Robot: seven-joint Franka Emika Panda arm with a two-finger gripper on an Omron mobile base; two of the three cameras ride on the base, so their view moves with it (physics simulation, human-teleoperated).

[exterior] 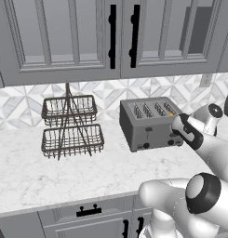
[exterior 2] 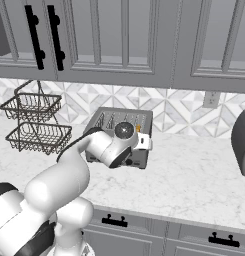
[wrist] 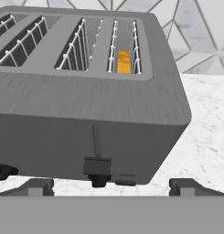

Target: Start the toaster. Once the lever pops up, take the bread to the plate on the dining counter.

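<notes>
The dark grey toaster (exterior: pixel 148 124) (exterior 2: pixel 125 120) (wrist: pixel 86 119) stands on the marble worktop against the tiled wall. The orange bread (exterior: pixel 170 110) (exterior 2: pixel 138 128) (wrist: pixel 124 61) sits low in the rightmost slot. On the toaster's front face, the lever (wrist: pixel 97 164) sits at the bottom of its vertical slot, with a black knob (wrist: pixel 98 180) just under it. My gripper (exterior: pixel 177 124) (exterior 2: pixel 144 142) (wrist: pixel 112 187) is open and empty, close in front of that face at the bread's end, its fingertips (wrist: pixel 38 186) spread either side of the lever. The plate and dining counter are out of view.
A two-tier wire basket (exterior: pixel 71 125) (exterior 2: pixel 36 125) stands left of the toaster. A dark appliance (exterior 2: pixel 242 142) is at the far right of the worktop. Grey upper cabinets (exterior: pixel 110 37) hang overhead. Bare marble (exterior 2: pixel 194 175) lies right of the toaster.
</notes>
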